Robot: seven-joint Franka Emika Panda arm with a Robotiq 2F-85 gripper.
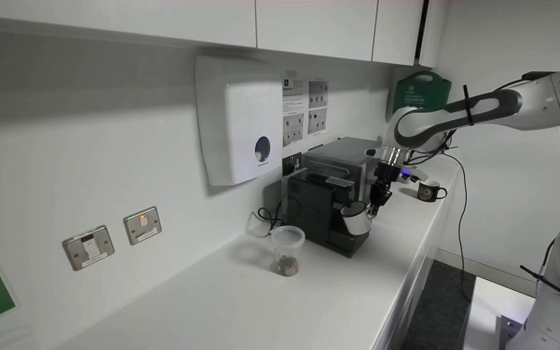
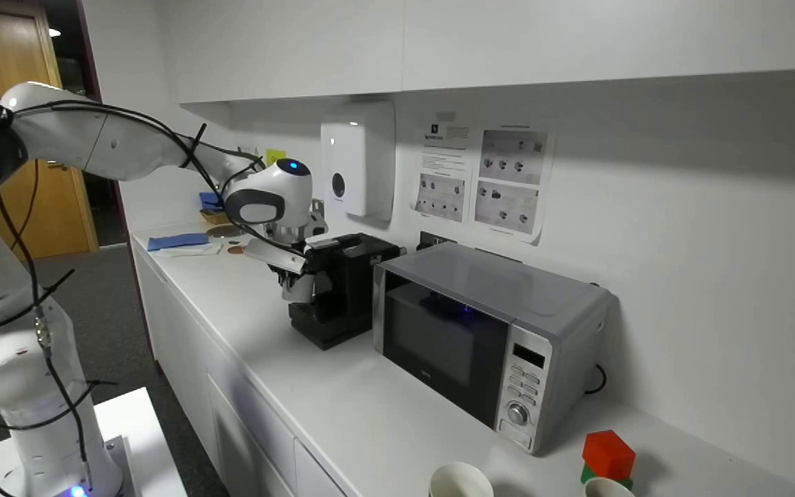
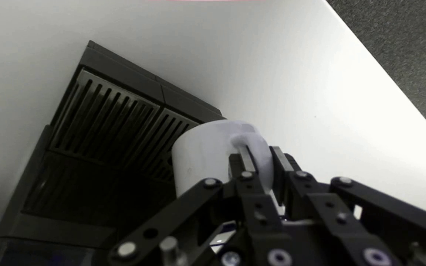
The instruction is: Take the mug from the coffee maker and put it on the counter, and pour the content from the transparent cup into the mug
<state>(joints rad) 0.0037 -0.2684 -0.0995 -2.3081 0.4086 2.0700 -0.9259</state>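
Standing L on counter [image 1: 260, 313] in ext. view: transp. cup [image 1: 287, 246], brownish contents [image 1: 288, 266] at btm. Just R, coffee maker [image 1: 308, 206]; mug [image 1: 358, 224] tilted at its front, above counter, handle [image 3: 252, 139] pinched by gripper [image 3: 261, 157]. Further R, dark mug [image 1: 427, 192] nr counter edge.

Coffee maker [image 1: 315, 208] in both exterior views, wrist view downward

We cannot read the wall notices [image 2: 491, 181]; in the wrist view, the jaws partly hide the mug [image 3: 202, 159].
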